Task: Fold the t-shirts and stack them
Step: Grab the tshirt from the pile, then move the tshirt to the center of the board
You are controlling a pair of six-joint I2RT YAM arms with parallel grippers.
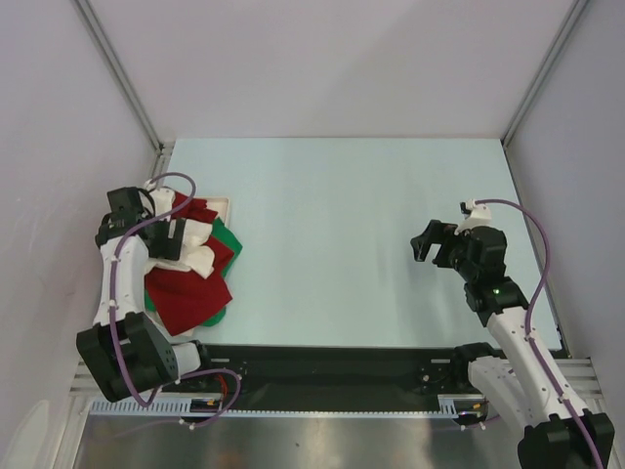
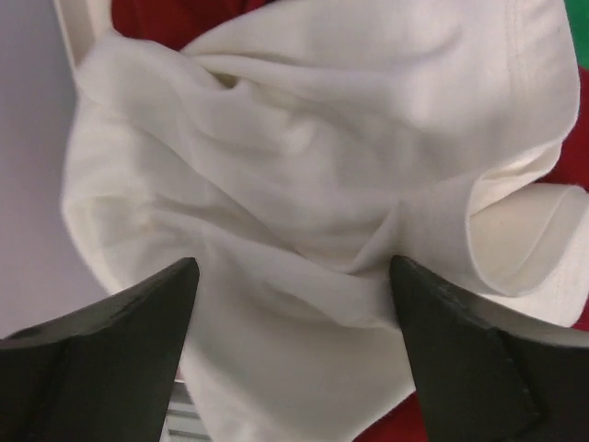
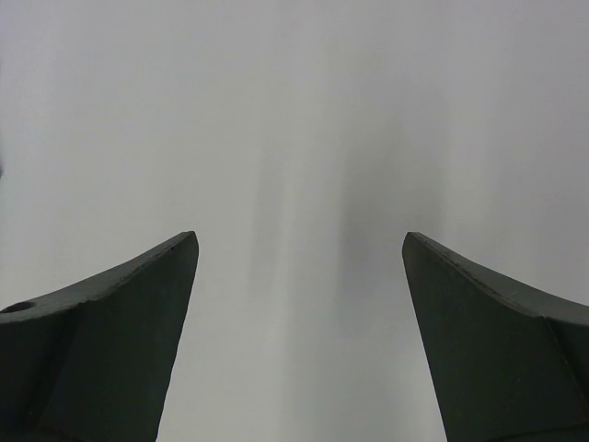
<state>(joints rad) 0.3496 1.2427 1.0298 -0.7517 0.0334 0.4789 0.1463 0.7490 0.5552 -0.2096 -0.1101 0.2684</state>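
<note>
A crumpled heap of t-shirts lies at the table's left edge, partly on a white tray (image 1: 223, 202). The cream-white shirt (image 1: 192, 256) is on top, also in the left wrist view (image 2: 304, 175). The dark red shirt (image 1: 190, 293) spreads below it, and red shows at the left wrist view's edges (image 2: 184, 18). The bright green shirt (image 1: 230, 241) peeks out at the right. No magenta shirt shows. My left gripper (image 1: 174, 237) is open, its fingers straddling the cream cloth (image 2: 293, 267). My right gripper (image 1: 426, 242) is open and empty over bare table (image 3: 299, 244).
The pale table (image 1: 342, 215) stretches between the heap and the right arm. Grey walls and metal frame posts (image 1: 117, 68) enclose the left, back and right. A black rail (image 1: 322, 366) runs along the near edge between the arm bases.
</note>
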